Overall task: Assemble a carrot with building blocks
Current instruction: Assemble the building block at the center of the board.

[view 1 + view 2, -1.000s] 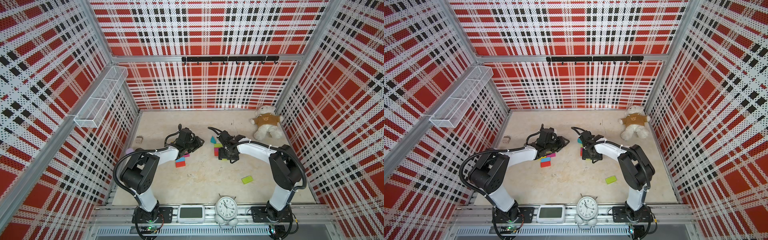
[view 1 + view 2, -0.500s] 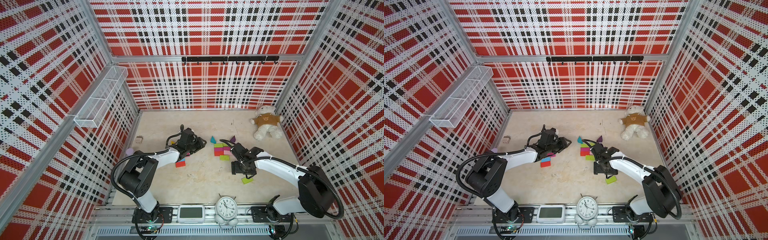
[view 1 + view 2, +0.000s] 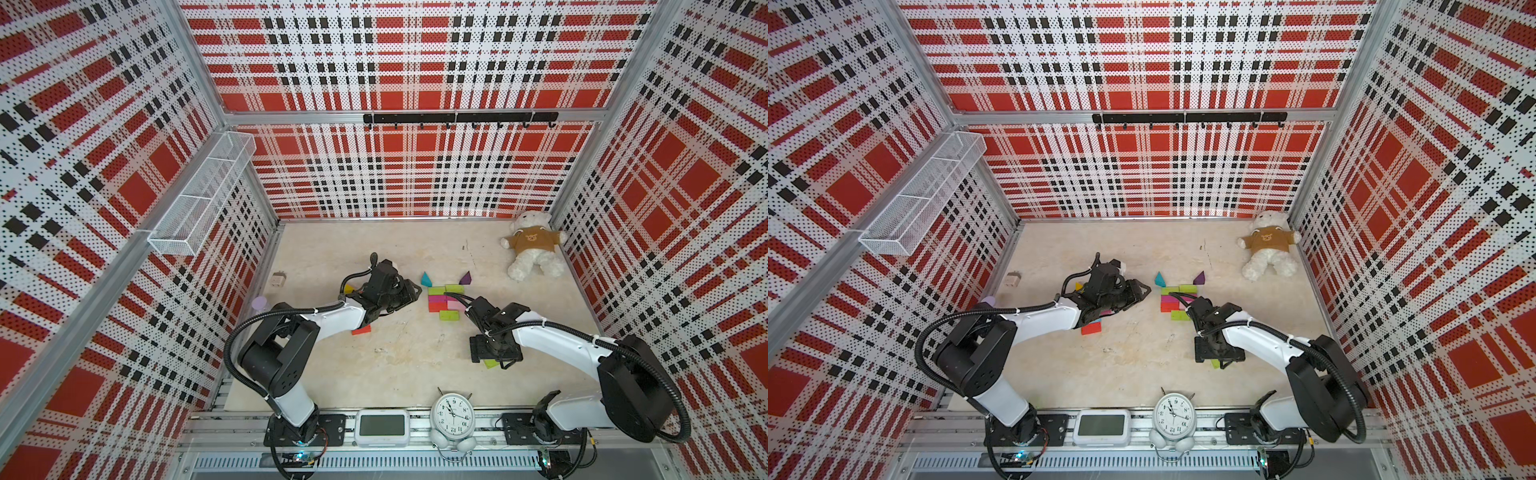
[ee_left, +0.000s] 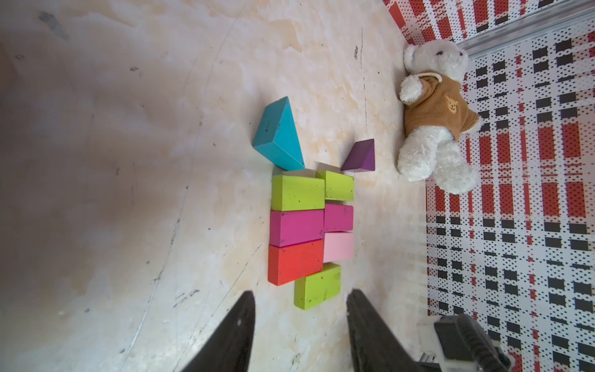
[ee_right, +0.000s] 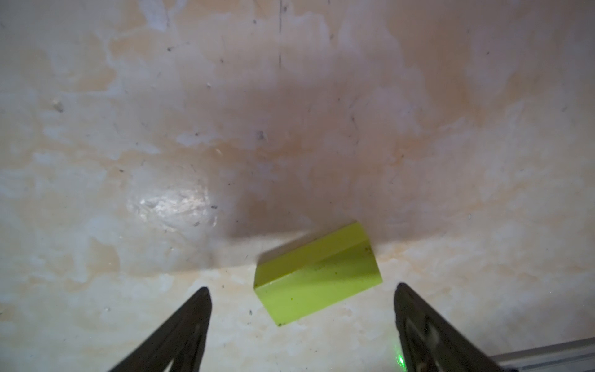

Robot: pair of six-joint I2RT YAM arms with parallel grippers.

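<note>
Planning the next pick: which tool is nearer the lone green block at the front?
Right. The right tool hangs open just over the green block; the left tool is far off, beside the colored block rows.

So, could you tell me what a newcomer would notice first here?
The red plaid walls around the cell catch the eye first. Mid-table lies a bright cluster of building blocks, with a white teddy bear in the far right corner. Nearer the front, the right gripper hangs open over a lone lime green block.

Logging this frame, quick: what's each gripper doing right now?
Left gripper: open, empty.
Right gripper: open over the lime green block, not gripping it.
</note>
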